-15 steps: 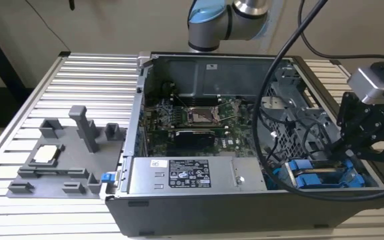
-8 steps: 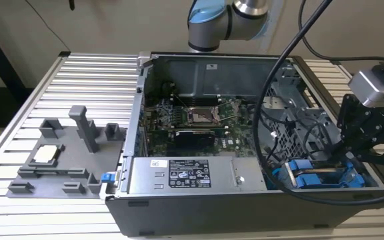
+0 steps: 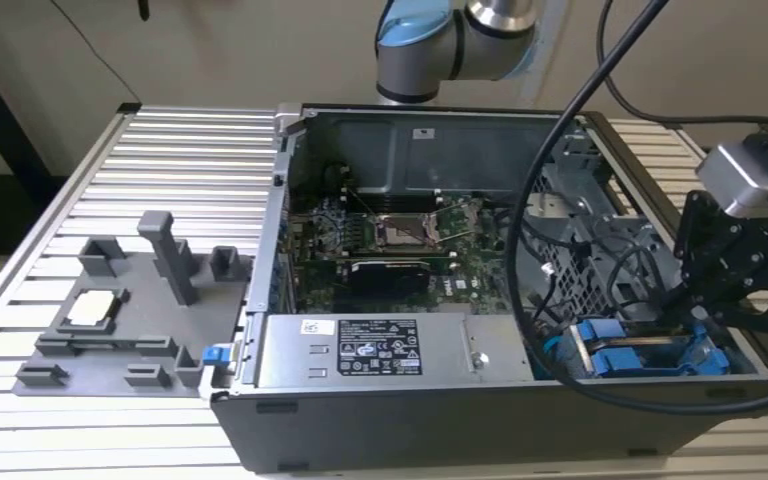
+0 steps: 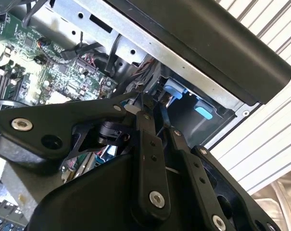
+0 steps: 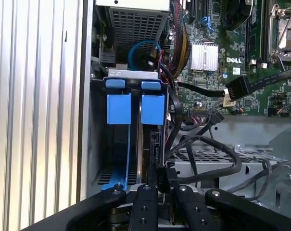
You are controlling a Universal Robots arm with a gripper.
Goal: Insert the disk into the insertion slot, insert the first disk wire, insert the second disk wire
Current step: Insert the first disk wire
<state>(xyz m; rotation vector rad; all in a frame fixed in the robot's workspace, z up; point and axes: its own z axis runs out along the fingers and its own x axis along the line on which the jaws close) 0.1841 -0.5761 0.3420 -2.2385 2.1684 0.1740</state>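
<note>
The disk (image 5: pixel 152 109) sits on edge inside the insertion slot (image 5: pixel 103 154), its blue carrier tabs (image 3: pixel 635 357) showing at the front right corner of the open computer case. My gripper (image 5: pixel 162 185) reaches down at the disk's rear end. Its black fingers (image 5: pixel 145 197) stand close together, pinched on the black connector of a disk wire (image 5: pixel 162 174) that touches the disk's edge. In the second wrist view the gripper (image 4: pixel 159 122) holds the same wire, with a blue tab (image 4: pixel 203 112) beyond it. In the exterior view the gripper (image 3: pixel 695 318) hangs just above the bay.
The case holds a green motherboard (image 3: pixel 384 235), a labelled power supply (image 3: pixel 377 350) and loose black cables (image 5: pixel 208 154) beside the bay. A thick black cable (image 3: pixel 544 180) loops over the case. A grey fixture (image 3: pixel 131 310) stands on the ribbed table at the exterior view's left.
</note>
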